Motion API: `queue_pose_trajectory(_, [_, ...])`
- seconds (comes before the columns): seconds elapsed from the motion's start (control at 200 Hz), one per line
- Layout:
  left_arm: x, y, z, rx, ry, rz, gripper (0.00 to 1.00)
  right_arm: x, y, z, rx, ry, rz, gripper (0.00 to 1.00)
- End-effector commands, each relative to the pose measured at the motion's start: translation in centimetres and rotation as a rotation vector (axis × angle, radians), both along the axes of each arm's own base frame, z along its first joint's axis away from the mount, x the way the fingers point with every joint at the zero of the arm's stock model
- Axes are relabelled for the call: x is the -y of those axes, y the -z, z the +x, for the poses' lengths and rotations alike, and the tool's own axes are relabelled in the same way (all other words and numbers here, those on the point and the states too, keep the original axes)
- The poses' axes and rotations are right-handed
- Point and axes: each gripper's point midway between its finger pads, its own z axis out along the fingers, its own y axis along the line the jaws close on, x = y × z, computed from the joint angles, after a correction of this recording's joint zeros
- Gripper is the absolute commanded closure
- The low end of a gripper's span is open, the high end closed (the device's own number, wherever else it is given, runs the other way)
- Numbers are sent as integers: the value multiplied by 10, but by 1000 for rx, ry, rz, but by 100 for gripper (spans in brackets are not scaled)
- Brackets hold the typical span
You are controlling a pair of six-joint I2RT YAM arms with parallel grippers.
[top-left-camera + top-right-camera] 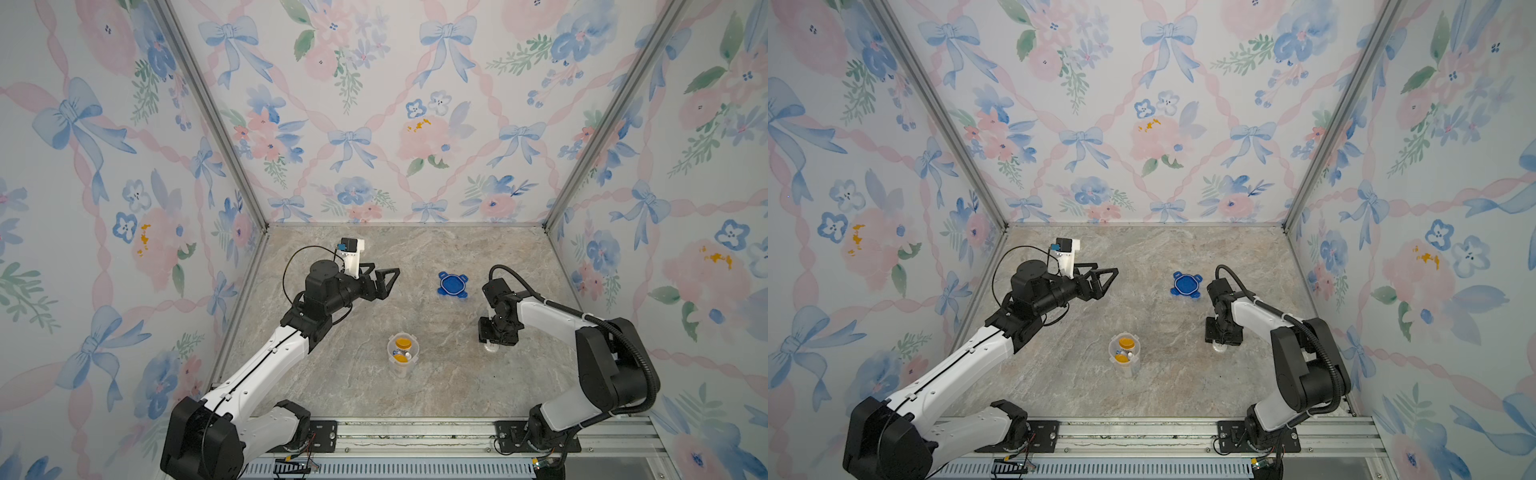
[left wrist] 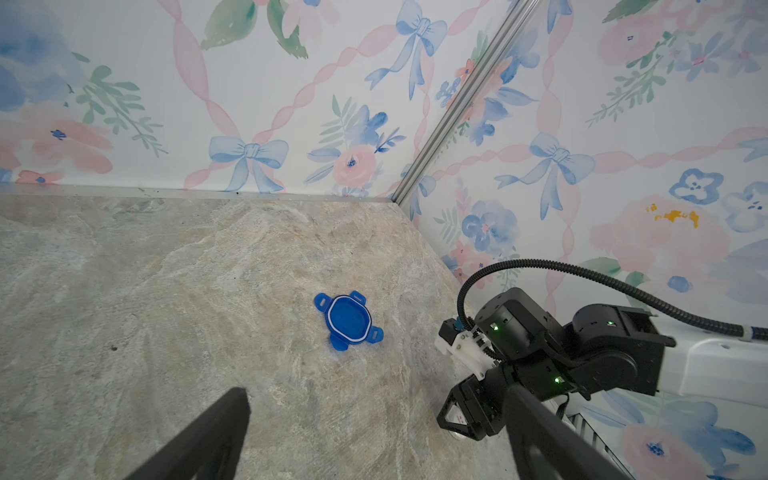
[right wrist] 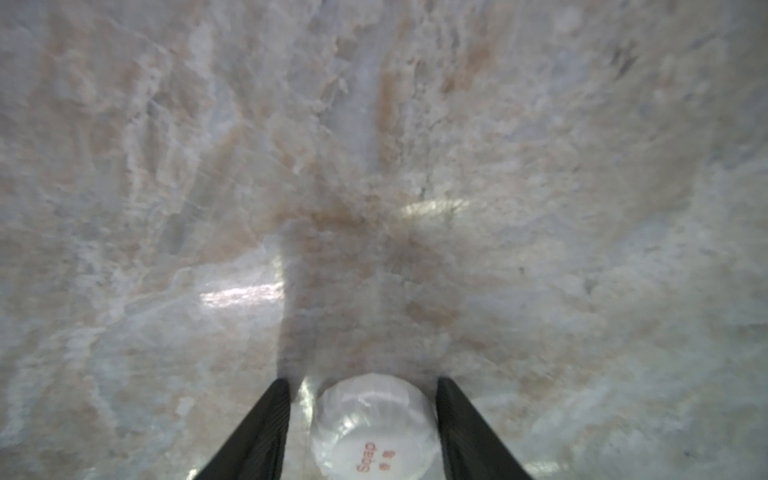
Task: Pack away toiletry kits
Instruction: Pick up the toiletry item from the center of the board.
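The round white disc [image 3: 374, 428] is wrapped in clear film and carries red print reading "Soap", with smaller red characters beside it that are too small to read. It lies on the marbled table [image 1: 457, 386], beside the translucent cup [image 1: 401, 361], toward the right arm. The right gripper [image 3: 361, 415] points straight down over it, fingers [image 3: 266, 424] flanking the disc at its edges; whether they press it I cannot tell. The cup stands upright and holds two orange caps [image 1: 403, 343] and a white tube with blue print. The blue lid [image 1: 453, 285] lies flat beyond the cup. The left gripper [image 1: 384, 282] hangs wide and empty, beyond the cup.
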Motion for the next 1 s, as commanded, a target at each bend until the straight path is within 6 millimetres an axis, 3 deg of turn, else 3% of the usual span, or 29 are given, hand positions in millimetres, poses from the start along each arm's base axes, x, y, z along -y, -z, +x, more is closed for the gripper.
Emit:
queue_pose_trajectory(0.0, [3, -1, -2, 6, 17, -21, 2, -3, 9, -28, -81, 0, -9, 42])
queue_pose_trajectory(0.75, [5, 2, -2, 6, 14, -24, 2, -21, 12, -42, -91, -91, -44, 50])
queue_pose_trajectory(0.995, [2, 6, 4, -20, 11, -35, 2, -30, -7, -40, -23, -141, -43, 52])
